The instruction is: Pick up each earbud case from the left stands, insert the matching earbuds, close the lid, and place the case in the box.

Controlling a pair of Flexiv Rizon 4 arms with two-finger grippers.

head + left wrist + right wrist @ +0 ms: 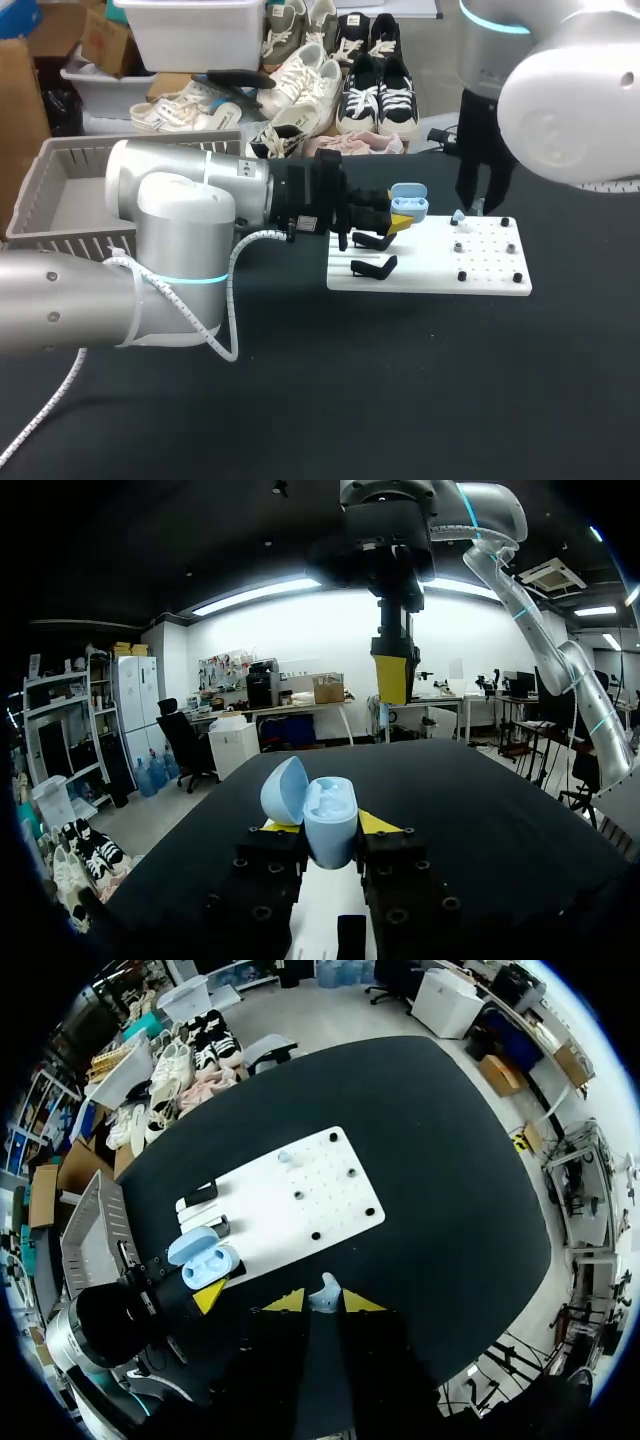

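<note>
1. The light blue plastic earbud case [408, 199] is off its stand and in the air over the left end of the board. Its lid is swung back and its two sockets face up.
2. The left gripper [322, 829] is clamped on the case body, one yellow tip on each side. It holds the case level, with the lid tipped away to one side.
3. The small light blue earbud [323, 1294] sits pinched between the yellow tips of the right gripper [322, 1302], which hangs high over the table.
4. In the head view the case is to the left of the right gripper [481, 203], near it but apart. From the right wrist, the case [203, 1258] lies below the fingers and off toward the left arm.
5. The right arm has the earbud, so the coming move probably falls to it: across to the left and down, lining the earbud up with an open socket.
6. The white pegged board [430, 272] lies under both grippers. Empty black stands [372, 253] sit at its left end and a second pale earbud [457, 215] is on a peg.
7. The grey slatted plastic box [90, 150] waits well off to the left.
</note>
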